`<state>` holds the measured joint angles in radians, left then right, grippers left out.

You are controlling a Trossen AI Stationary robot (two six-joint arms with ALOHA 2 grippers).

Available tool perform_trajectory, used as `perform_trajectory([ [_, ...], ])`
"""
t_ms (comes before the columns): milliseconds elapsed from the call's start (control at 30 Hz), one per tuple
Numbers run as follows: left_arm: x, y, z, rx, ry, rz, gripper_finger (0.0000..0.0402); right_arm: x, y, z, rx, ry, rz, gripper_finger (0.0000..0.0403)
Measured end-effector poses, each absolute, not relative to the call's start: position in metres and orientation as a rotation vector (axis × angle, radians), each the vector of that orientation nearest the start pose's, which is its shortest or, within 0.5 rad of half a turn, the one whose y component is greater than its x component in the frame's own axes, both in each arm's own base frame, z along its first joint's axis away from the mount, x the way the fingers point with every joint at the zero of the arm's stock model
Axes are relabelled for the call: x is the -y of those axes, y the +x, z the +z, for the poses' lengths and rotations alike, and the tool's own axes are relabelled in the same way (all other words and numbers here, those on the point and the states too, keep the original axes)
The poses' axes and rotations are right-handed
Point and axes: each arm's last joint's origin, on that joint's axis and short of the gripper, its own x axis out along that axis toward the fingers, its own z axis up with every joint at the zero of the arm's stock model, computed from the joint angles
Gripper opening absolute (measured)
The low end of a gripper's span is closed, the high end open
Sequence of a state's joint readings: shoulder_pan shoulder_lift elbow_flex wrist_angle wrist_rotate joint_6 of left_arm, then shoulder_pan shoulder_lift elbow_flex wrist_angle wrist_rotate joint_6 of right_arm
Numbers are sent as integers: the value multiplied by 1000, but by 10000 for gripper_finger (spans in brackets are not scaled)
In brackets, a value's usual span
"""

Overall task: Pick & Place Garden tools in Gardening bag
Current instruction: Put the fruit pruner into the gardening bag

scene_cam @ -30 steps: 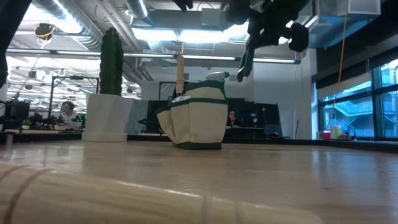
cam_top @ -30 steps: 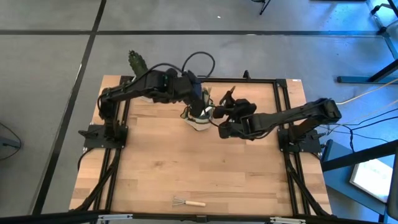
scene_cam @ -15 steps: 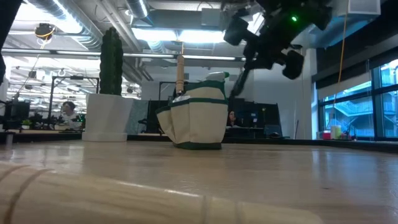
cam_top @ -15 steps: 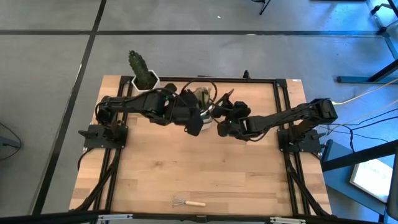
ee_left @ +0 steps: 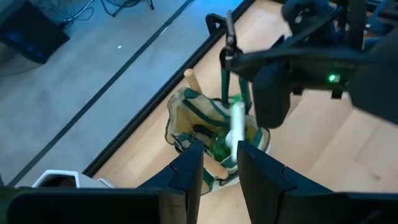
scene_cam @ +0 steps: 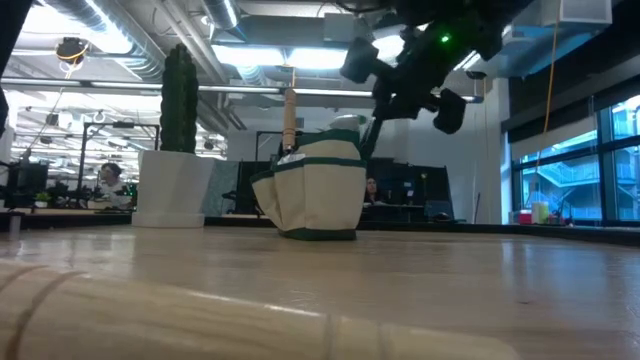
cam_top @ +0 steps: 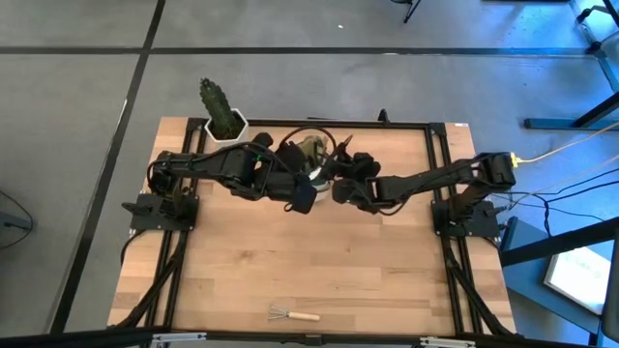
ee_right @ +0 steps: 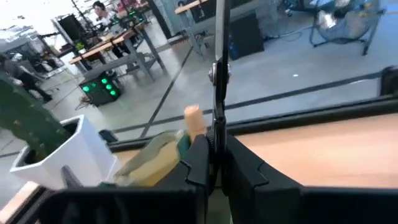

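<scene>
Open-plan lab, desks point(ee_right: 118, 53), ceiling ducts point(scene_cam: 120, 30) (exposed), person seated point(scene_cam: 105, 180)

From overhead my arms cover most of the gardening bag point(cam_top: 311, 153). What my right pincer point(ee_right: 214, 140) clamps is a thin dark tool point(ee_right: 219, 56), its tip cut off by the edge.

The table point(cam_top: 290, 261) is light brown wood with a black frame around it. The bag point(scene_cam: 322, 190) is pale cream with dark green bands; seen from above it looks olive green. A tan wooden handle point(scene_cam: 290, 115) sticks out of it. At eleven o'clock on the table, a dark green cactus point(cam_top: 215, 99) stands in a white pot point(scene_cam: 172, 188). At six o'clock lies a little rake point(cam_top: 293, 313) with grey wires and a pale wooden handle. Both arms are black.
</scene>
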<state>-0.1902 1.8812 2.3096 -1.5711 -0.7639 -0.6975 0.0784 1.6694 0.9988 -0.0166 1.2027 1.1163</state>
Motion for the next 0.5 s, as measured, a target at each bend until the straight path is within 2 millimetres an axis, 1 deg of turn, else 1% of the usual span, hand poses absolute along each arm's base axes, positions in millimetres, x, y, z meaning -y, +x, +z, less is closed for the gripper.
perform_trajectory([
  [167,43,333,431,-780,-99,821,92,-7,351,205,50,535,-1210,26],
  [233,43,333,431,-781,-98,821,92,-9,357,207,35,521,-1207,26],
  [400,43,333,431,-780,-97,822,92,-9,361,206,-40,448,-1237,26],
  [500,43,333,431,-780,-94,822,92,-9,362,205,-38,449,-1242,26],
])
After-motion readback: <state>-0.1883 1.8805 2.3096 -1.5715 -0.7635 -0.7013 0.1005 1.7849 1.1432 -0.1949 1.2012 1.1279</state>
